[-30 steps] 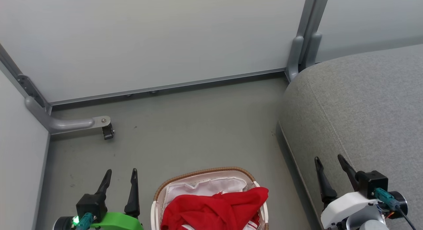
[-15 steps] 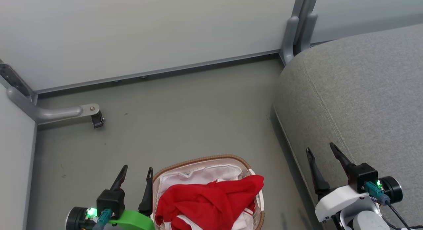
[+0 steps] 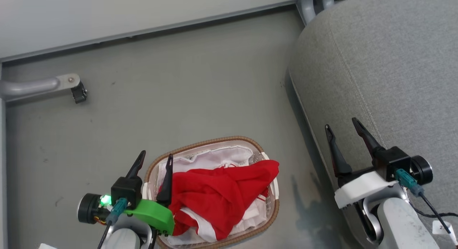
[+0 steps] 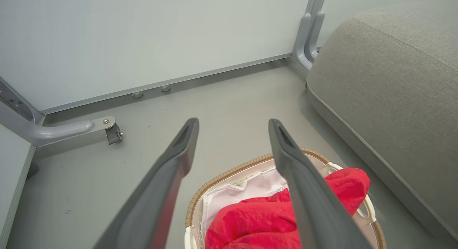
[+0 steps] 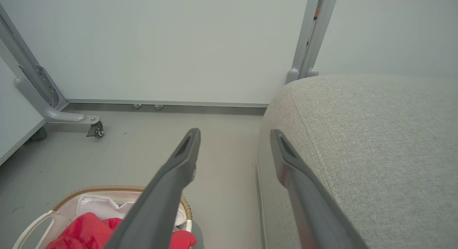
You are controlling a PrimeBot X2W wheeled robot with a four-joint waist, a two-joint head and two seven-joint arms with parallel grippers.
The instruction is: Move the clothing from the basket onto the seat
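In the head view, white-trimmed clothing (image 3: 218,195) overhangs the basket (image 3: 200,143).

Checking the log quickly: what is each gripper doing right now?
Left gripper: open, holding nothing.
Right gripper: open, holding nothing.

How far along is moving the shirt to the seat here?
Done: nothing, the red shirt lies in the basket. In hand: the open left claw hovers over the basket's left rim, empty. Left: grasp, lift, set on the grey seat.
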